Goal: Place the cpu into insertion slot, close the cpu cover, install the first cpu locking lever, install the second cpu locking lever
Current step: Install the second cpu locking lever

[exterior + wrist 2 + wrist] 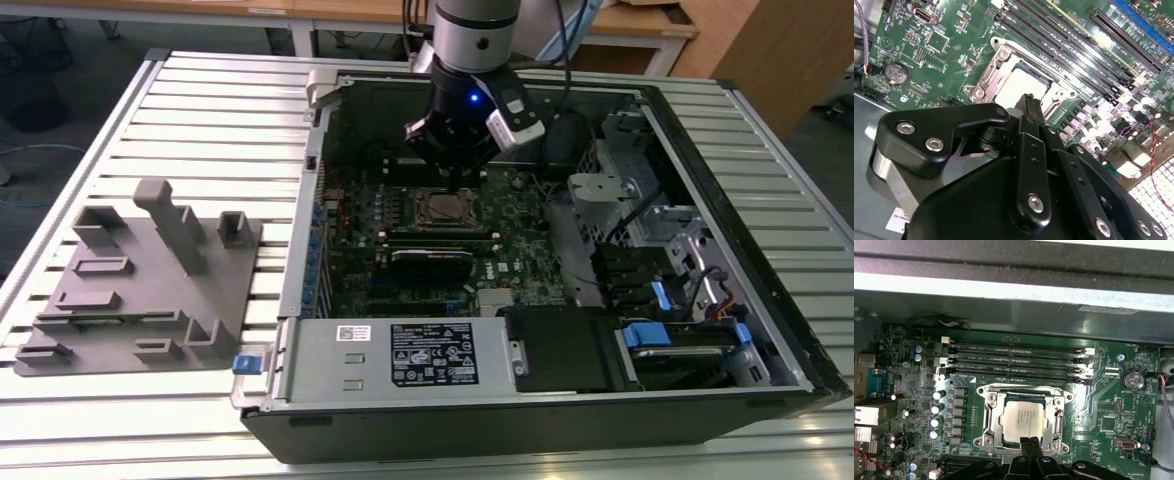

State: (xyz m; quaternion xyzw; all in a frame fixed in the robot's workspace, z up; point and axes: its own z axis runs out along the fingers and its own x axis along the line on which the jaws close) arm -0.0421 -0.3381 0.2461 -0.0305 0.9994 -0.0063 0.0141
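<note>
The cpu (1024, 417), a square chip with a dull silver top, lies in the insertion slot (989, 426) on the green board. It is also in the second wrist view (1021, 86). The silvery cpu cover (1058, 416) lies flat around it, and the chip shows through its window. My gripper (1030, 443) hovers at the socket's edge with its black fingers pressed together and nothing between them. In the exterior view the gripper (451, 180) hangs inside the open computer case, just above the insertion slot (445, 209). I cannot tell how the locking levers stand.
Long black memory slots (1014, 357) run beside the socket. A coin battery (1133, 380) sits near them. The case wall (310, 200), a power supply (400, 355) and a drive cage (667, 250) ring the board. A grey fixture (147, 280) stands on the slatted table at the exterior view's left.
</note>
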